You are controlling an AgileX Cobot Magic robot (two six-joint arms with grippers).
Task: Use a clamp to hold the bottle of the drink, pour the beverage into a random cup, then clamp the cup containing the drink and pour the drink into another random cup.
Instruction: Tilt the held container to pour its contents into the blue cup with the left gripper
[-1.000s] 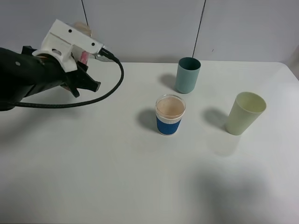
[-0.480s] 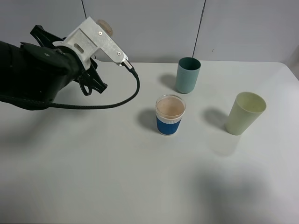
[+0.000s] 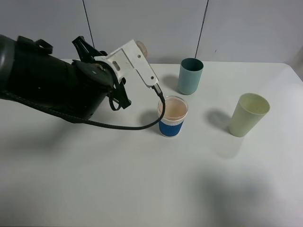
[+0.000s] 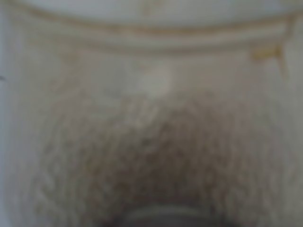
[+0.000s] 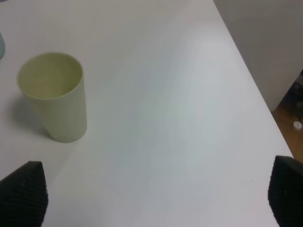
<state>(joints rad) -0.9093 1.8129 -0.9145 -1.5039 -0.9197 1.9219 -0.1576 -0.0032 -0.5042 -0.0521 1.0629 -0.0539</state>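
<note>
The left gripper (image 3: 111, 72) is clamped on the bottle (image 3: 141, 48). Its jaws are hidden behind the white bracket (image 3: 130, 66) on the wrist. From above, only a round tan end of the bottle shows past that bracket. The bottle is off the worktop (image 3: 142, 189), up toward the back edge and left of the cups. In the left wrist view the bottle (image 4: 151, 118) fills the frame as a blur: a clear wall with a tan rim and a brownish film.

The bulky black left arm (image 3: 47, 85) reaches in from the left edge, and its cable (image 3: 142, 125) loops down to just beside the blue cup (image 3: 172, 116). That cup stands upright near the middle of the worktop, still empty, its pale tan inside showing. The teal cup (image 3: 190, 75) stands behind it, near the back edge.

The right gripper (image 5: 154, 198) is wide open and holds nothing. Its two black fingertips (image 5: 23, 198) sit at opposite sides of the right wrist view with bare worktop between them. The green cup (image 5: 53, 97) stands upright near the right edge, well apart from those tips and from the blue cup.
</note>
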